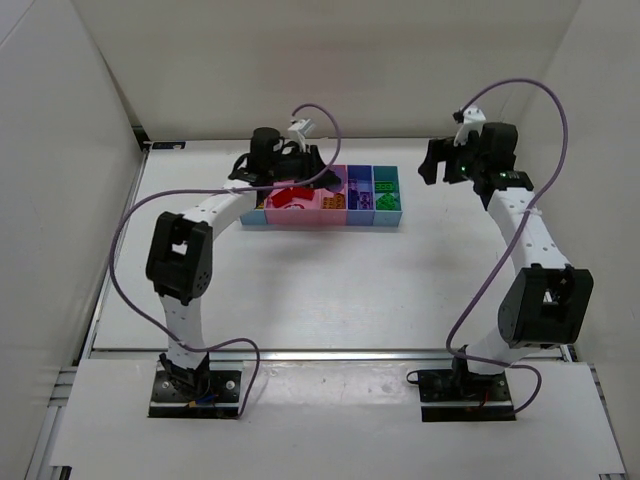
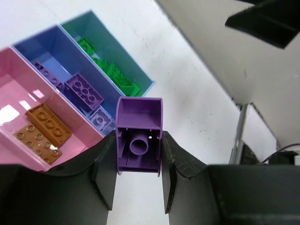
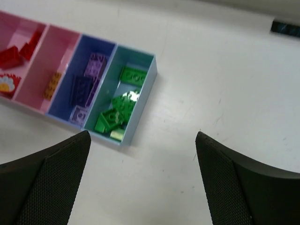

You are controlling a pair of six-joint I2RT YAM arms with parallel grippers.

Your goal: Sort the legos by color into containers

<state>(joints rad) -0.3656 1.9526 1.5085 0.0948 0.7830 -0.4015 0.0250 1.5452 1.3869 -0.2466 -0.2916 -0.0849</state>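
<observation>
One purple brick [image 2: 139, 140] is clamped between the fingers of the left end effector [image 2: 139, 146], with its hollow underside turned towards the wrist camera. In that view it hangs raised at one end of the darker blue compartment of the tray [image 3: 144, 91], where more purple bricks [image 3: 89, 79] already lie. Green bricks [image 3: 117, 110] sit in the light blue end compartment next to it. On the other side, orange bricks [image 3: 53, 83] lie in a pink compartment, and red bricks [image 3: 16, 51] lie in the pink one beyond. The right end effector [image 3: 143, 136] hovers off the tray's green end, its jaws spread wide apart with nothing between them. The tray stands on a white bench [image 3: 225, 84].
</observation>
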